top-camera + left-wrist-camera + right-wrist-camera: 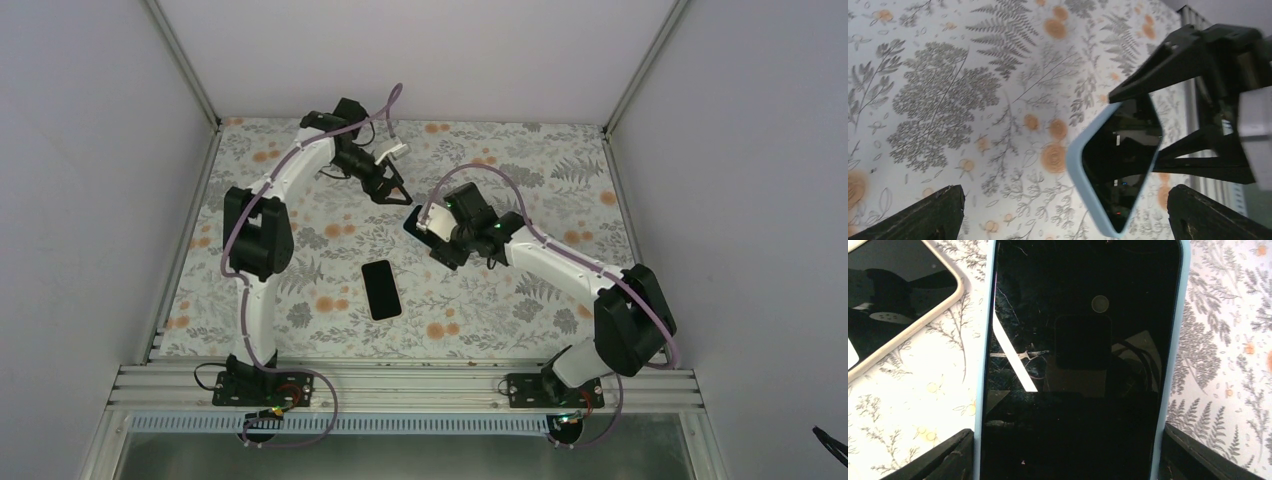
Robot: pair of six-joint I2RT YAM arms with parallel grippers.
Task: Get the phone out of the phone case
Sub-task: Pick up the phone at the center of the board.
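One glossy phone (1078, 365) fills a seemingly rubbery blue case (1175, 340).

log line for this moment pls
left gripper open | right gripper gripping phone | phone in blue case | second phone on table

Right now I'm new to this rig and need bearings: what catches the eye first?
A black phone in a light-blue case fills the right wrist view, clamped between the right gripper's jaws over the floral table. A second phone lies flat mid-table, and the left gripper hangs open nearby.
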